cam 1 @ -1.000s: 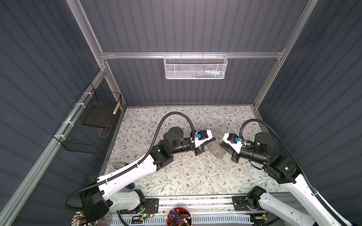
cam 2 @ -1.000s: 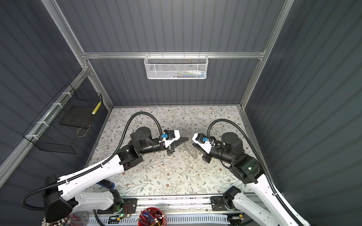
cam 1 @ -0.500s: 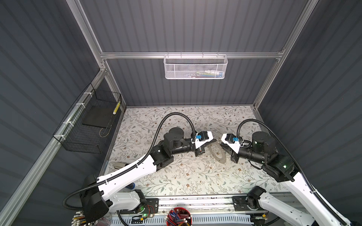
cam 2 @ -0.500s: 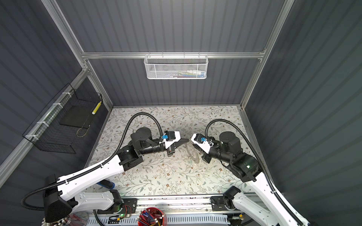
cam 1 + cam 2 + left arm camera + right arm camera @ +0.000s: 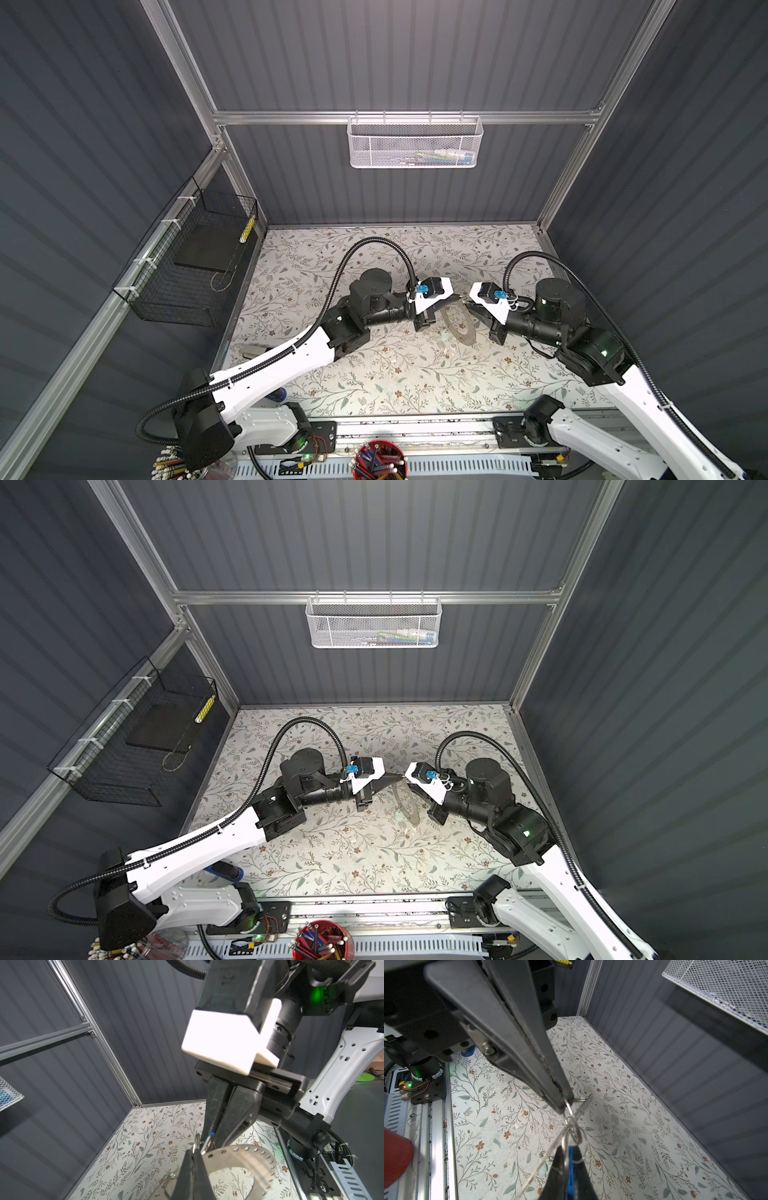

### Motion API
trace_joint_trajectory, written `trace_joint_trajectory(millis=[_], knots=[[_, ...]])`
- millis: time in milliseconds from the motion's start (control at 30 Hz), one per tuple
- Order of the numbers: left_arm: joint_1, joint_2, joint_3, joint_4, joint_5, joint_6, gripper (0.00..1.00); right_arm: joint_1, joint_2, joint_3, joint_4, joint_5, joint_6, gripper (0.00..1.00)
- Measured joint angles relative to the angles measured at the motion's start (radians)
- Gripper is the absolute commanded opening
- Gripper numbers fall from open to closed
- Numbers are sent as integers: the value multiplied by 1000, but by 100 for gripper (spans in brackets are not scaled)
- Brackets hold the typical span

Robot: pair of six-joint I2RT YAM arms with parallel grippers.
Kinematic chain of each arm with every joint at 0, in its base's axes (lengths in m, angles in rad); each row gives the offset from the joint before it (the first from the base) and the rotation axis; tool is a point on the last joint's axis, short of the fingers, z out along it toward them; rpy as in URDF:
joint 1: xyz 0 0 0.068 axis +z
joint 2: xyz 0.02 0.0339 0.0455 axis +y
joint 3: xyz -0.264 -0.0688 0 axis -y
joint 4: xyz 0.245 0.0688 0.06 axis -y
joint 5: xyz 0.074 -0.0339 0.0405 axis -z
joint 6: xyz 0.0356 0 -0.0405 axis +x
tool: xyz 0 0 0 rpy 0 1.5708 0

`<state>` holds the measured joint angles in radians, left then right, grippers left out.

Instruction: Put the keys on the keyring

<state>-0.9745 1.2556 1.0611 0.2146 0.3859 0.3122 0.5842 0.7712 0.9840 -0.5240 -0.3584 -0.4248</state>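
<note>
**Centre frame, over the floral table: two clamped grippers, one keyring**

At centre frame in both top views, I log the following.

1. Left gripper: it reaches in from the left with its jaws pressed together. Through its own wrist camera I see the fingertips pinching a small wire loop. I cannot tell which key that loop belongs to.

2. Right gripper: it reaches in from the right, and its tip almost meets the left one. The jaws are clamped on the blue tag of a key, at lower centre of the right wrist view.

3. Silvery key blade: at mid-frame of the right wrist view, just beside the left gripper's tip. It is joined to a cluster of wire loops between the two tips.

4. Keyring: a wide grey band with a row of small holes along its rim and a big round opening. In a top view it sits tilted just below the meeting tips, right of centre. I cannot tell whether its lower edge touches the floral table.

5. Surroundings: a white mesh basket on the back wall, upper centre. A black wire basket is on the wall at mid-left. A red pot of pens stands at the bottom edge.
</note>
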Motion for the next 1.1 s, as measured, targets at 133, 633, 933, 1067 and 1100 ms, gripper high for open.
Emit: trace_joint_trajectory(millis=[133,633,933,1067,1100], knots=[[0,10,0,-12,-16,3,0,0,-13,0,6,4,-4,0],[26,14,-12,-37,-53,8,25,-11,8,-1,-21,64,-32,0],[132,-61,-128,-35,-216,-78,77,-14,222,37,-88,63,-77,0],[173,-146,-181,-59,-377,-116,87,-14,362,106,-82,13,-93,0],[180,-170,-188,-67,-422,-124,89,-14,408,138,-74,-2,-98,0]])
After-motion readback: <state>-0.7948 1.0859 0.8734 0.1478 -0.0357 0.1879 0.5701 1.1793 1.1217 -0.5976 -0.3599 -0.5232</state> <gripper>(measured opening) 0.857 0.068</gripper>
